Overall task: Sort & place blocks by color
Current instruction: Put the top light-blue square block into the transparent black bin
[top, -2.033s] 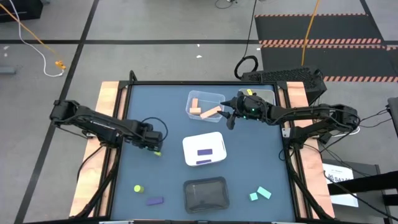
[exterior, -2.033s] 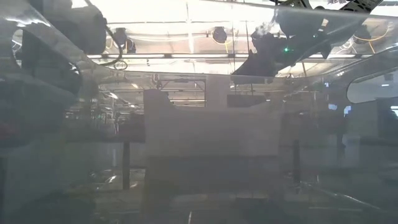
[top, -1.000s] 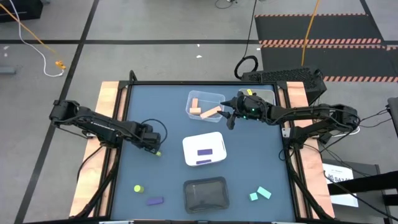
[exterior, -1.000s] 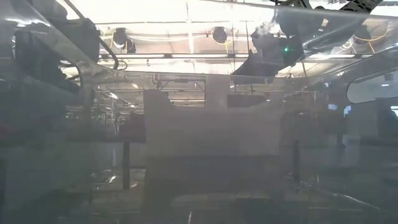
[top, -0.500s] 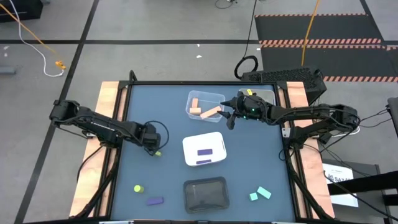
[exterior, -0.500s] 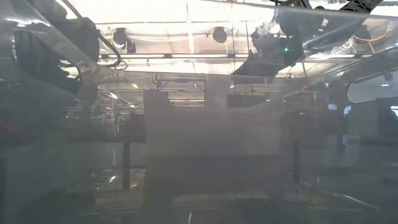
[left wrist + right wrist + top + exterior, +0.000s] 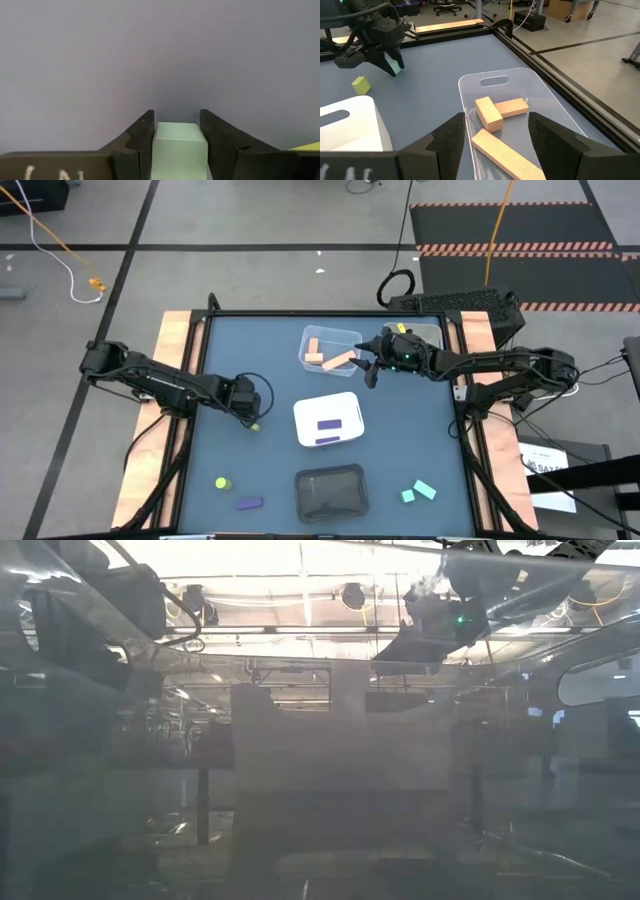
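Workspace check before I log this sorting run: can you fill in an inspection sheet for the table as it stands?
Surface: dark blue table top with wooden side strips.
Job's things: three salmon-orange blocks in the clear tray; two purple blocks in the white tray; the black tray looks empty; loose on the table are two yellow-green blocks, a purple bar and two teal blocks.
Clutter: nothing seen.
Grippers: left gripper low over the table, shut on a pale teal block, with a yellow-green cube beside it; right gripper open above the clear tray.
Cables: orange and white cables on the floor.
Surroundings: bare floor, striped mats.
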